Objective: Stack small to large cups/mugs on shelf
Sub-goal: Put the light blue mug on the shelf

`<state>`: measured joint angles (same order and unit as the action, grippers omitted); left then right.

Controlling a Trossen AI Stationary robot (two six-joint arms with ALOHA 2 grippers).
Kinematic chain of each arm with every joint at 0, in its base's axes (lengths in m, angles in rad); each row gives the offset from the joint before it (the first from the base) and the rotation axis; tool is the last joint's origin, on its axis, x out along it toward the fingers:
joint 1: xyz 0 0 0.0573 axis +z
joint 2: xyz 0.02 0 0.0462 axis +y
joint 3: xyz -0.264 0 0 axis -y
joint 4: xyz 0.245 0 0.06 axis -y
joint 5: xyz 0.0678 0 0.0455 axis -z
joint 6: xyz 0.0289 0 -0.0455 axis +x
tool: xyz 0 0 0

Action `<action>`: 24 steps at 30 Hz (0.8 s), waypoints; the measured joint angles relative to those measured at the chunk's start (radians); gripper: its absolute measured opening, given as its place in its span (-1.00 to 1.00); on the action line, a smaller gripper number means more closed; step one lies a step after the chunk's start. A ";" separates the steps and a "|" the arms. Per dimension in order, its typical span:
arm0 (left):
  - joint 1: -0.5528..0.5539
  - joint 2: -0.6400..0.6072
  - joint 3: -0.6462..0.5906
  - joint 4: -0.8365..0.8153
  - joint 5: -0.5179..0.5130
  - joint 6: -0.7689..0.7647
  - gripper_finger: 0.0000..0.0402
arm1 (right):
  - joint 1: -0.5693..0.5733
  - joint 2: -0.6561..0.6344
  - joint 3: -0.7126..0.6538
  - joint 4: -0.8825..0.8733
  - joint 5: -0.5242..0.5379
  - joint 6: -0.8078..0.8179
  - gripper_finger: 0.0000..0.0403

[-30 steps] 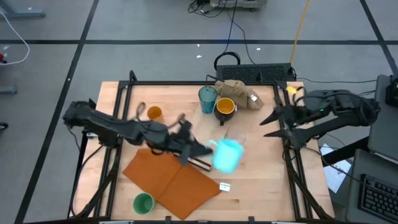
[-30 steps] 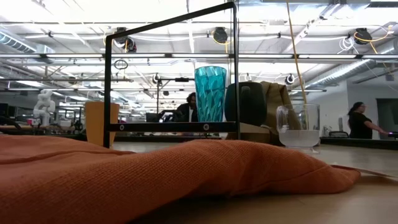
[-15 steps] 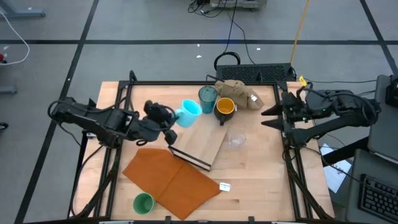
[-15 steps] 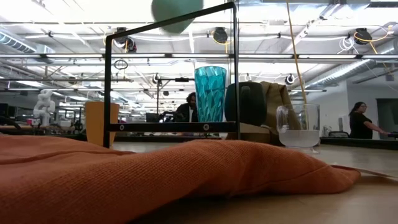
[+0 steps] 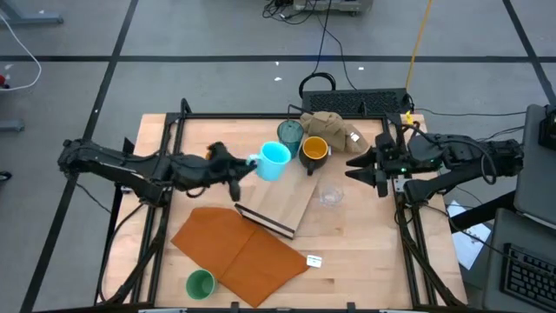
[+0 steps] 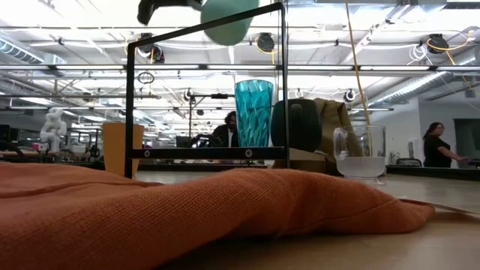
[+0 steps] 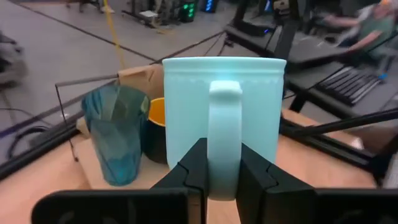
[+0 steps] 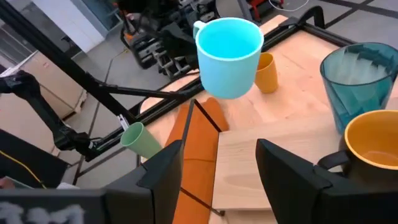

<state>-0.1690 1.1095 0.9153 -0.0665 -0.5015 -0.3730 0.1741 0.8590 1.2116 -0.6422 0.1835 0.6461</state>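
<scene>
The left gripper [image 7: 219, 171], fingers clenched on the handle of the light blue mug [image 5: 275, 161], holds the mug upright in the air above the far left end of the shelf [image 5: 287, 202], just beside the tall teal tumbler [image 5: 290, 134] and the dark yellow-lined mug [image 5: 314, 149]. A second ago the mug hung tilted over the right side of the board; it has since been carried left and far and turned mouth up, which suggests it is being lined up for a place in the row. The right gripper [image 5: 360, 167] has edged in from the right rim of the surface, its fingers parted and grasping nothing. The clear glass [image 5: 329, 195] stands just right of the shelf, the orange cup [image 8: 266, 72] at far left, and the green cup [image 5: 200, 283] at the near edge beside the orange-brown sheet [image 5: 239, 248].
</scene>
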 joint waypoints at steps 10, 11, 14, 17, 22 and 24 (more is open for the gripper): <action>0.083 -0.157 -0.335 0.290 0.140 0.083 -0.77 | 0.000 -0.018 -0.005 0.002 -0.004 -0.001 -0.05; 0.093 -0.154 -0.360 0.299 0.145 0.082 -0.77 | 0.000 -0.019 -0.005 0.004 -0.004 -0.007 -0.05; 0.125 -0.152 -0.429 0.362 0.165 0.083 -0.77 | 0.000 -0.028 -0.005 0.011 -0.004 0.067 -0.05; 0.162 -0.150 -0.494 0.493 0.215 0.114 -0.77 | 0.000 -0.033 -0.005 0.005 -0.005 0.099 -0.05; 0.239 -0.146 -0.603 0.676 0.334 0.135 -0.77 | 0.000 -0.034 -0.021 0.019 -0.005 0.160 -0.05; 0.273 -0.144 -0.637 0.718 0.385 0.153 -0.77 | 0.000 -0.034 -0.035 0.029 -0.005 0.183 -0.05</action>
<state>0.1037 0.9657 0.2780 0.6518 -0.1161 -0.2201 0.1745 0.8253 1.1768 -0.6133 0.1787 0.8288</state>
